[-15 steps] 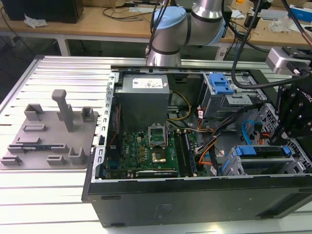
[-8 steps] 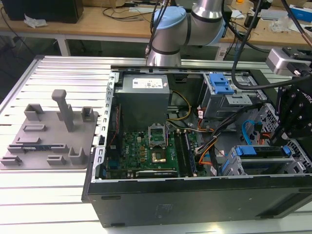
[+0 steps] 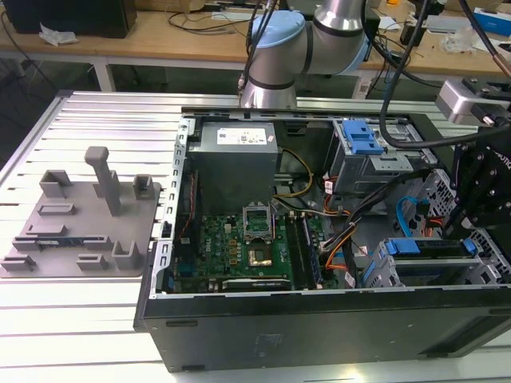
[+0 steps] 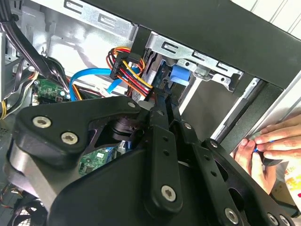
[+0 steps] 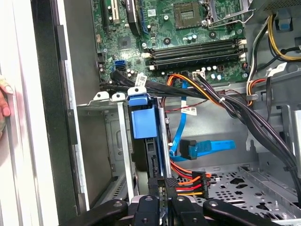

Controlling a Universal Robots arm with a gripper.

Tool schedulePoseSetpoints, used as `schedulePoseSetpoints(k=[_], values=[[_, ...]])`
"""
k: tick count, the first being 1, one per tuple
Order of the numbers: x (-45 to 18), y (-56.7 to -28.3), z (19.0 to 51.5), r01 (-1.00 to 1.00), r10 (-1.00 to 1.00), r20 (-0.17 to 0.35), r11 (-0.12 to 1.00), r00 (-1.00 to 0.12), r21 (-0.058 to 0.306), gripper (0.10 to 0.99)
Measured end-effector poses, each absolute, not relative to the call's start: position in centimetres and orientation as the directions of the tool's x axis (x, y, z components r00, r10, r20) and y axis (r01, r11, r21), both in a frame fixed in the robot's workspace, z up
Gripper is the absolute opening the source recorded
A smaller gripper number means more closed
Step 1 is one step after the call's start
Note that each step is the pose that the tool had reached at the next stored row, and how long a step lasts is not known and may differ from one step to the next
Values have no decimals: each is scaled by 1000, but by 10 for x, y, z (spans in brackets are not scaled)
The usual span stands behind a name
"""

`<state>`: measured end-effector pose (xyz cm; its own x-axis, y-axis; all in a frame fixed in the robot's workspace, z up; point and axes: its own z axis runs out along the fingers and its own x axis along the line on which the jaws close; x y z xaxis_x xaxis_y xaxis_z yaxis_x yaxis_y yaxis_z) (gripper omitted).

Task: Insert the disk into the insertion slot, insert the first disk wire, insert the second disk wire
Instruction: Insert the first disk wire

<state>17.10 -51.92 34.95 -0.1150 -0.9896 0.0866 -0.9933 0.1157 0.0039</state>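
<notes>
Though snug in insertion slot (image 5: 123,155), disk (image 5: 141,123) edge bare.

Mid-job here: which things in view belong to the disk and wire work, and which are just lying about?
Job: disk, in the insertion slot; red-orange-yellow wire plug by the gripper; blue data cable.
Lying about: grey fixture tray; power supply; taller cage with blue latch; person's hand.

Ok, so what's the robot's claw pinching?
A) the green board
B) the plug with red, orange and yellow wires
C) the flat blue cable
B: in the first wrist view the gripper is shut on the plug of coloured wires next to the disk, while the blue cable lies loose.
</notes>
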Motion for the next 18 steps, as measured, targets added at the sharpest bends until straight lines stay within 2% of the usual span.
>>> schedulePoseSetpoints(k=[18], values=[[171, -520, 345, -994, -990, 87, 112, -111, 4, 165]])
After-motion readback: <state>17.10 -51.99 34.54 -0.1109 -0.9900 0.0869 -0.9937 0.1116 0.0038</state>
